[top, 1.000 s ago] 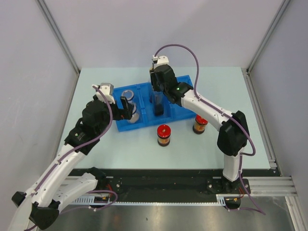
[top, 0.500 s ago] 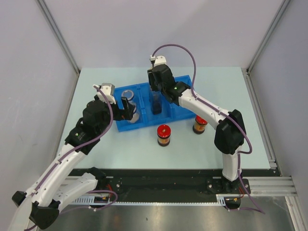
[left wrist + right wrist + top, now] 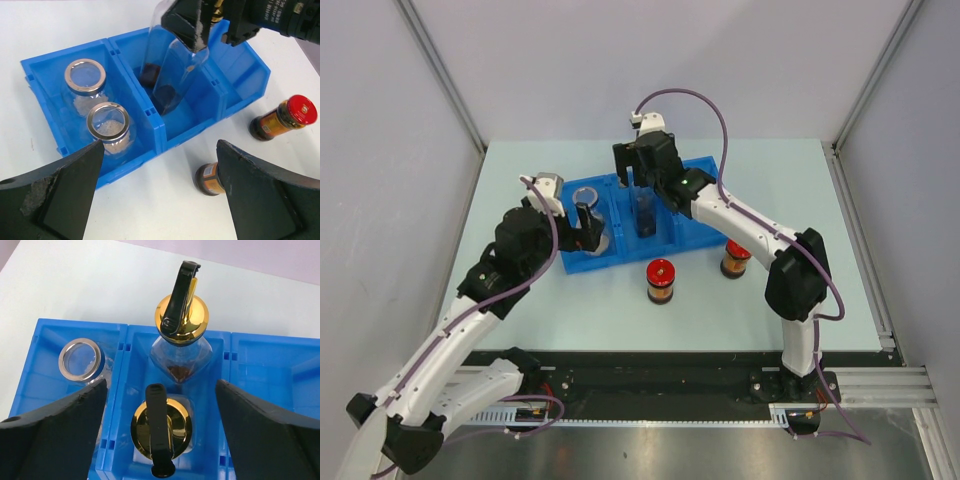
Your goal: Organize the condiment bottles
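Just opened: right gripper [image 3: 161, 390], clamped a moment ago on the nearer tall bottle [image 3: 161, 429], now spread wide on either side of its gold spout and gripping nothing. Released upright in the middle compartment of the blue tray [image 3: 75, 327], right in front of the second tall bottle [image 3: 181, 322]. Probably closes out the tall pair. Left gripper [image 3: 159, 145] as before: fully spread, empty, hovering over the tray's front wall. Left to sort, judging by the layout: left red-lidded jar [image 3: 661, 280] and right red-lidded jar [image 3: 736, 258], presumably bound for the bare right compartment

From the right wrist: both spouts from straight above, and only the far short jar [image 3: 79, 359]; no sight of the red lids. From the left wrist: near short jar [image 3: 109, 125] beside the far one in the left compartment, plus both red-lidded jars on the table outside the tray. From the top view alone: both of those standing upright just in front of the tray, clear of both grippers
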Controlling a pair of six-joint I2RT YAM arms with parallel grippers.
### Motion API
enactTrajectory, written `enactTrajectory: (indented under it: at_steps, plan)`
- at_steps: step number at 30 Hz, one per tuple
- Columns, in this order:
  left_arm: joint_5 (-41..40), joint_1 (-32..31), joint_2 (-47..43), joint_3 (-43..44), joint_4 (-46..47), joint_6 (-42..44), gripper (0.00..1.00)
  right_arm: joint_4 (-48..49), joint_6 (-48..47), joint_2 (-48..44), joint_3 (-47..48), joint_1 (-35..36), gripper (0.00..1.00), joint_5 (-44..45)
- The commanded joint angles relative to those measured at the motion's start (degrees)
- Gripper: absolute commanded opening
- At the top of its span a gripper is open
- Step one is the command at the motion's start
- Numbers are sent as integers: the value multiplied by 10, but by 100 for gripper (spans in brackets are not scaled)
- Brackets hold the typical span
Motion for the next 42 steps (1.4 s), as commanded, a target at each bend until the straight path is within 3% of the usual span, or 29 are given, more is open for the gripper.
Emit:
enactTrajectory:
  at_steps: [1,7,14,22,32,42]
  plan:
    - [54,-3,5,6,23,19,100,-4,-4,-21,29,5,99,23]
    - [63,-22,11,0,37,19,100,-6,-4,-73,-15,8,100,44]
    - [58,-53,38,-9,54,2,100,38,-22,-193,-161,26,100,73]
    - [48,-70,62,-5,67,-3,100,-61,35,-313,-286,24,100,160]
    - [56,-74,82,-7,71,-23,100,-197,186,-393,-401,-113,100,128]
    - [58,-75,86,-6,71,-25,100,-188,205,-384,-458,-171,100,49]
